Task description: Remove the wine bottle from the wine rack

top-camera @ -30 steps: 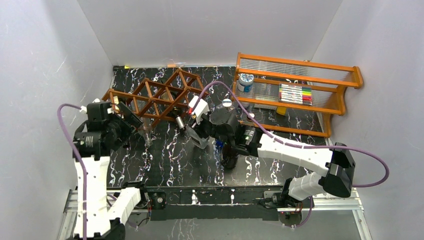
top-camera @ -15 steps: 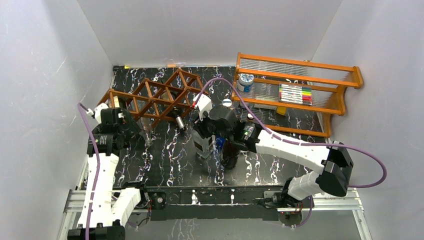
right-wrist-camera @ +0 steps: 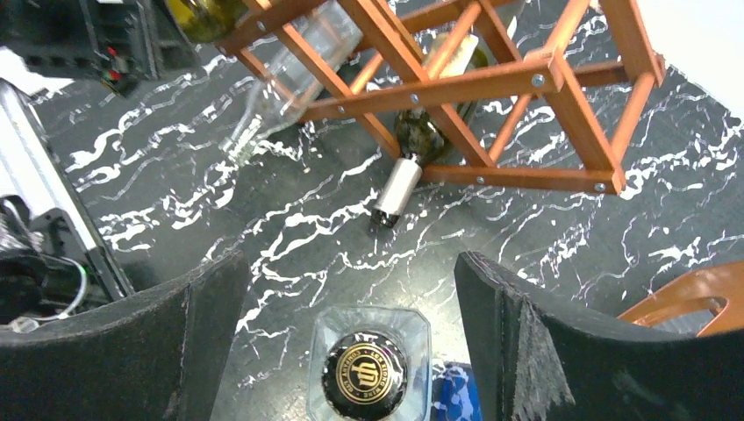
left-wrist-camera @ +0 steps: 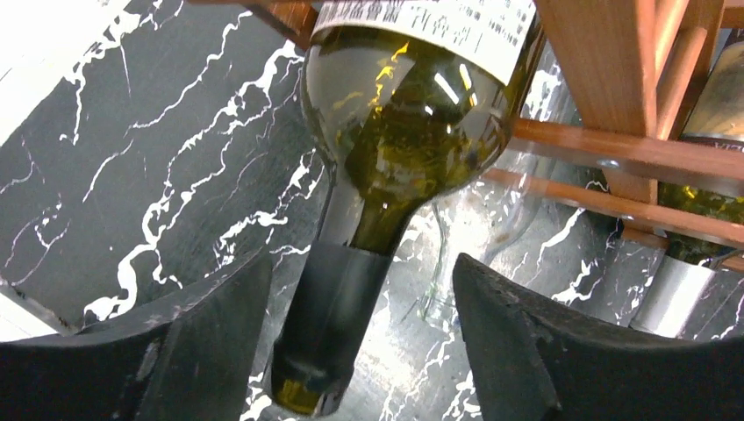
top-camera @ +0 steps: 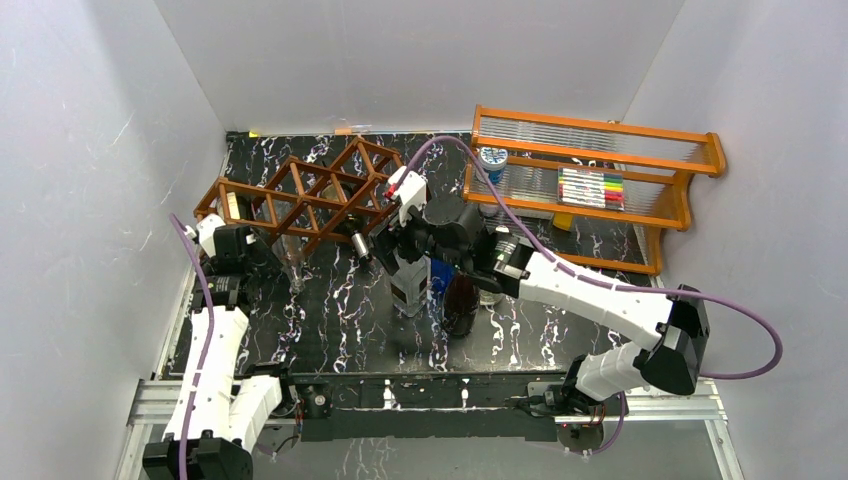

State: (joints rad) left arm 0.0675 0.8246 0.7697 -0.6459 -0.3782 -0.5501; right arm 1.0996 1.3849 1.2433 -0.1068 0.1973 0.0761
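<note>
At the far left, left pincer (left-wrist-camera: 361, 263) parted to a middling width astride the neck of the wine bottle (left-wrist-camera: 404, 132), with a gap on either side and nothing gripped yet. Green glass with a dark capsule, lying neck-outward and tilted down in a cell at the left end of the wine rack (left-wrist-camera: 605, 70), shoulder out past the wood. White label with black print across the body, cropped at the frame edge and too fine to read. Likely trouble from here: a slip off the smooth capsule on closing too near the lip; a snag of shoulder or label on the lattice on pulling off-axis; a shove of the possibly light rack across the table (left-wrist-camera: 132, 175) on dragging rather than drawing straight out; a knock against the clear empty bottle (left-wrist-camera: 491, 219) just beside, or the silver-capped bottle (right-wrist-camera: 397, 189) further right. Next along, right pincer (right-wrist-camera: 351, 263) spread wide and empty, hovering over a square clear bottle (right-wrist-camera: 366, 373) upright on the table; black cap with a gold emblem and ringed lettering, not legible. Risk of tipping it, or the dark bottle (top-camera: 460, 300) alongside, on any low sideways sweep. At the far right, orange shelf (top-camera: 690, 150) with a pack of markers (top-camera: 590, 188), no readable print.
</note>
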